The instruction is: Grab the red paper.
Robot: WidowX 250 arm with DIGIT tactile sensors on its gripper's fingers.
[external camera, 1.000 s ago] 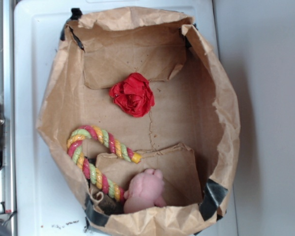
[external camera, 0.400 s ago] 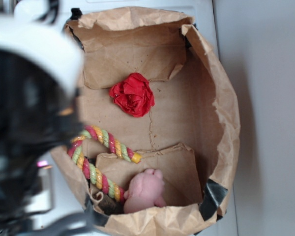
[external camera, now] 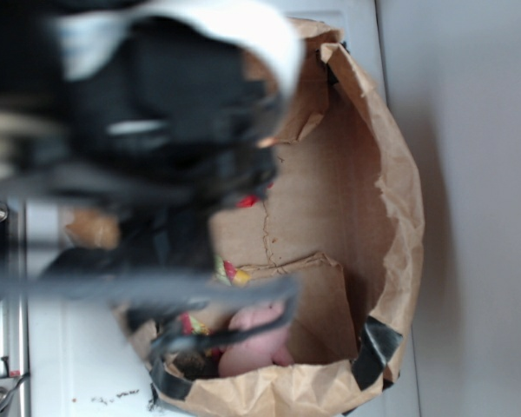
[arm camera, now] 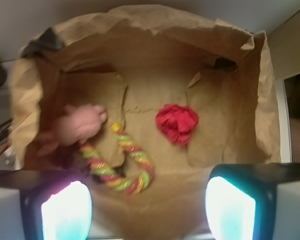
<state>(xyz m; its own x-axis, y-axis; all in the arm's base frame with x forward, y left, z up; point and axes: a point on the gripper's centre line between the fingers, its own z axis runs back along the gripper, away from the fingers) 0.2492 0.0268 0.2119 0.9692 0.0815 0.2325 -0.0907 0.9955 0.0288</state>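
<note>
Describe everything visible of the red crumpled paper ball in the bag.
The bright red crumpled tissue-paper ball looks rose-like, with soft folds. It lies loose on the floor of the open brown paper bag, right of centre in the wrist view, apart from the red-yellow-green twisted rope toy. Nothing touches it. In the exterior view the arm hides nearly all of it.

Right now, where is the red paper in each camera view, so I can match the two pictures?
Exterior: red paper is only a sliver at centre, mostly hidden behind the blurred arm.
Wrist: red paper lies right of centre on the bag floor.
Shared landmark: the pink plush inside the paper bag.
</note>
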